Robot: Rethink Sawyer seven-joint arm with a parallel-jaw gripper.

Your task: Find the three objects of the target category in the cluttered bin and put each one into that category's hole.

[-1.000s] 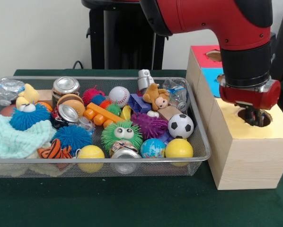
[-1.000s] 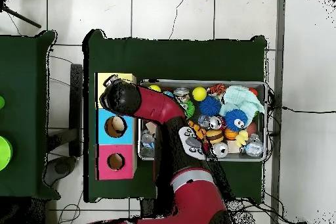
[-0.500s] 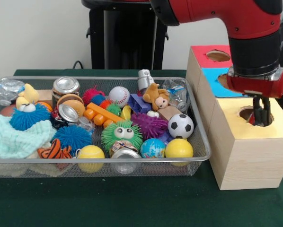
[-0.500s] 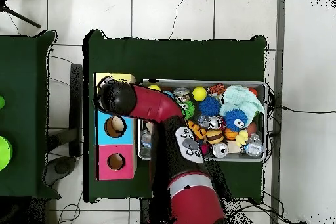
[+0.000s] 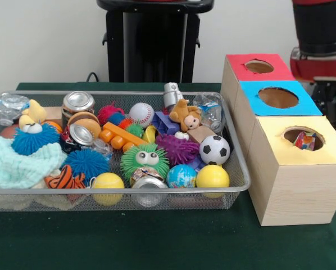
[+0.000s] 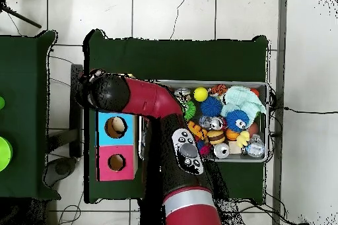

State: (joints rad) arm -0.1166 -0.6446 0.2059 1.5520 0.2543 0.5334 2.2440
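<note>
A wooden box (image 5: 294,185) stands right of the bin, topped by a red hole (image 5: 258,66), a blue hole (image 5: 277,97) and a yellow hole (image 5: 303,138). A small colourful object (image 5: 306,140) lies inside the yellow hole. My gripper (image 5: 327,98) hangs under the red wrist at the right edge, behind the box and beyond the blue hole; it is dark and partly cut off. In the overhead view the arm's end (image 6: 105,94) covers the yellow section. The wire bin (image 5: 238,163) holds a soccer ball (image 5: 214,149), two yellow balls, a baseball (image 5: 141,113), cans and fuzzy toys.
A teddy bear (image 5: 186,115), orange blocks (image 5: 120,136), a globe ball (image 5: 181,176) and a pale cloth (image 5: 13,163) crowd the bin. A black stand (image 5: 148,42) rises behind it. Overhead, a second green table (image 6: 23,117) sits left of this one.
The gripper has lifted out of the yellow hole and moved away toward the right edge. A colourful object now shows inside that hole. The bin's contents have not moved.
</note>
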